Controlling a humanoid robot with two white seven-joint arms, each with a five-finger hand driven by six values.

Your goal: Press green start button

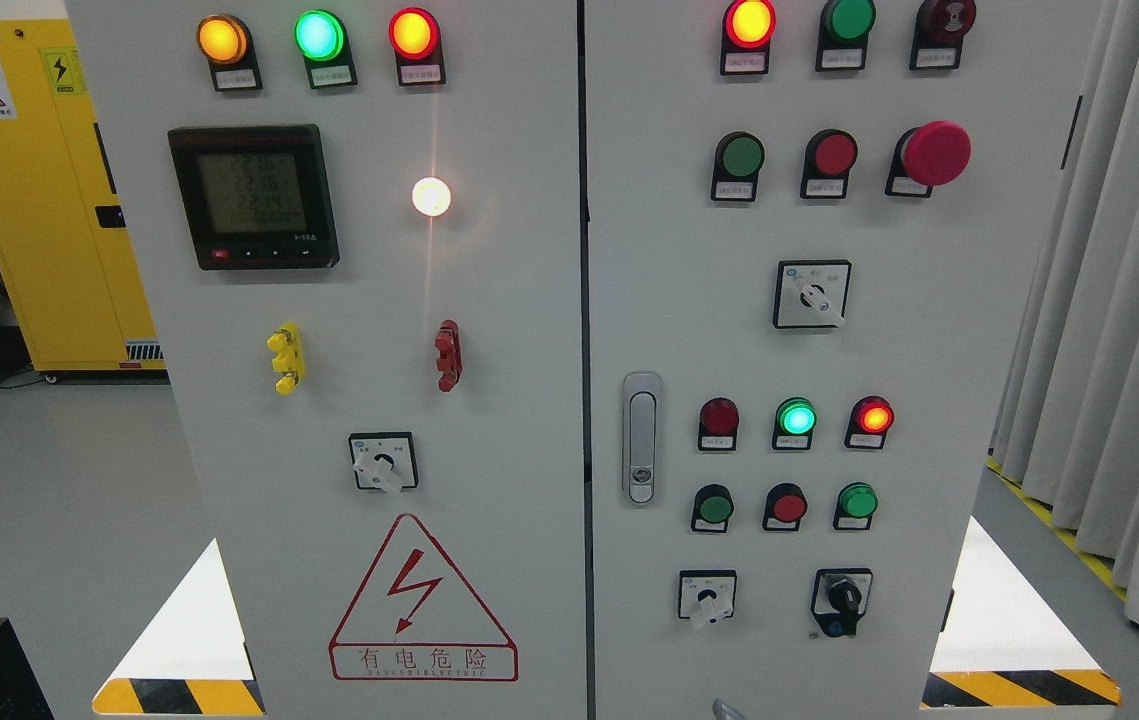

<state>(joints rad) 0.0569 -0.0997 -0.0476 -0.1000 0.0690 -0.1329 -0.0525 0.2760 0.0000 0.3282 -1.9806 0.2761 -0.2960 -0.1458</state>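
Of the hand (724, 711), only a grey tip shows at the bottom edge, right of centre; I cannot tell its state. On the right cabinet door (929, 330), an upper green button (741, 155) sits in the upper right, and a lower green button (714, 505) sits lower right, above the hand.

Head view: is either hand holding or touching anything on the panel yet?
Nothing is seen held: only a grey tip of one hand is in view. The control cabinet and its green buttons, such as this one, stand untouched.
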